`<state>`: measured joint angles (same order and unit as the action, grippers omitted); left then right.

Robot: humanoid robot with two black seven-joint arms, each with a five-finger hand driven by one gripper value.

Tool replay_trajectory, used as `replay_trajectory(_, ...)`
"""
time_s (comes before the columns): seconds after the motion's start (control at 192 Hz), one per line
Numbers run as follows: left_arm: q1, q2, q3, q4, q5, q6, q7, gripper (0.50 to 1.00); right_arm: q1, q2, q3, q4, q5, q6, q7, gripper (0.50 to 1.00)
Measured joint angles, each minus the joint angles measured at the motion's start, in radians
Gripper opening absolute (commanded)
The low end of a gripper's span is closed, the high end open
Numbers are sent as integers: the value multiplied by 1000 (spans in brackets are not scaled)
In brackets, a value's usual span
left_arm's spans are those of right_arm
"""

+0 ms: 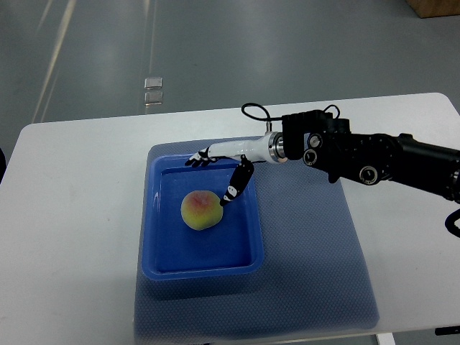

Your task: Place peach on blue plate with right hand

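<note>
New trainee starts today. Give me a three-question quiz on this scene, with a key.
1. True or false: the peach lies inside the blue plate.
2. Which hand is over the plate? A left, B right.
3. Fill in: the plate sits on a blue ____.

Key: 1 true. 2 B, its arm enters from the right edge, fingers spread, the thumb reaching down to the peach. 3 mat.

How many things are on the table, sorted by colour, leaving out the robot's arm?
Blue: 2, the plate and the mat under it
Yellow-orange: 1, the peach lying in the plate, next to the right hand
Total: 3
</note>
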<state>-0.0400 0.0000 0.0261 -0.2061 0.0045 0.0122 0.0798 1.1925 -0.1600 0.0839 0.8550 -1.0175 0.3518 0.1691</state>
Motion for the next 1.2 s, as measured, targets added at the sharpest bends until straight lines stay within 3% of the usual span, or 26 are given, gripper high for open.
replay_trajectory(0.188, -1, 0, 0, -1, 0, 0, 0, 1000, -29, -115, 251, 5, 122, 121, 0, 938)
replay_trajectory(0.355, -1, 0, 0, -1, 0, 0, 0, 1000, -187, -156, 518, -9, 296, 133, 9, 938)
replay_trajectory(0.491, -1, 0, 0, -1, 0, 0, 0, 1000, -394, -124, 767, -19, 504, 132, 12, 938)
replay_trajectory(0.642, -1, 0, 1, -1, 0, 0, 1, 1000, -549, 8, 962, -76, 735, 129, 17, 938)
replay_trajectory(0.877, -1, 0, 2, -2, 0, 0, 2, 1000, -588, 85, 1047, -204, 839, 153, 135, 938)
replay_trajectory(1.196, 0, 0, 2, -2, 0, 2, 2, 1000, -590, 88, 1050, -216, 843, 158, 150, 938)
